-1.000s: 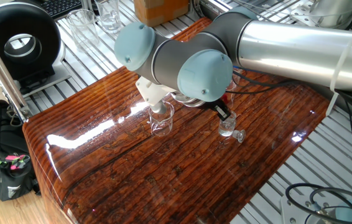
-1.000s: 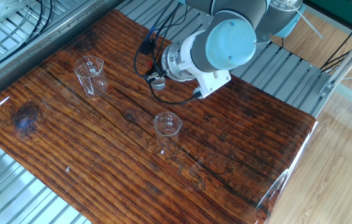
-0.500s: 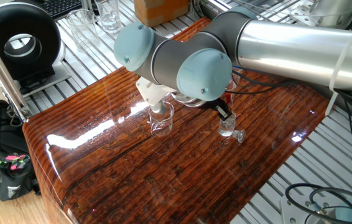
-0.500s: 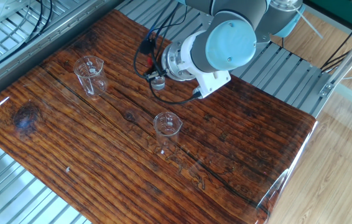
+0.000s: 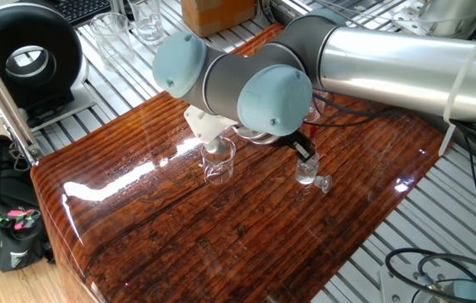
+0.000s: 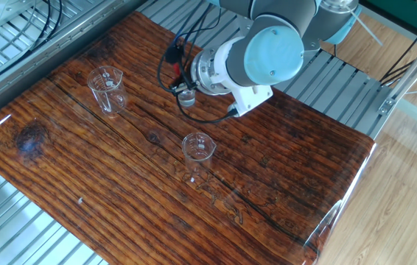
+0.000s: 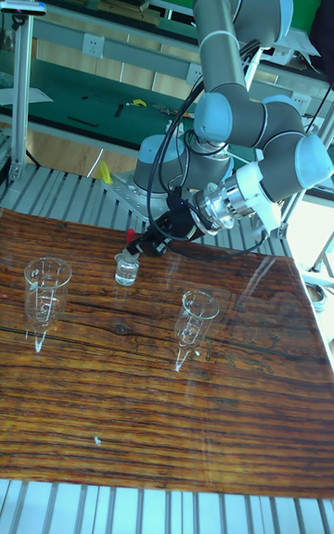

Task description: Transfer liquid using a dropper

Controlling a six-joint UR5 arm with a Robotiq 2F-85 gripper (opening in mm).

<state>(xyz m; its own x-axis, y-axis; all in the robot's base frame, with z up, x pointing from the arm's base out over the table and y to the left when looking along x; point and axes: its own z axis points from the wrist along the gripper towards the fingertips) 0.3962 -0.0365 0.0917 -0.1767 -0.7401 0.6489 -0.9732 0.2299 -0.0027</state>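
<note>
My gripper is shut on the dropper, whose red bulb shows just left of the fingers. The slim tube points down into the small clear bottle on the wooden table. In one fixed view the black fingers hover right over the bottle, and its stopper lies beside it. The other fixed view shows the gripper above the bottle. The liquid is clear and can be seen in the bottle.
Two clear glass beakers stand on the table: one at the left and one in the middle, below the wrist. Black cables loop from the wrist. A metal rack rims the table, with glassware at the back.
The gripper with the dropper has shifted very slightly sideways over the bottle. The beakers and the bottle have not moved.
</note>
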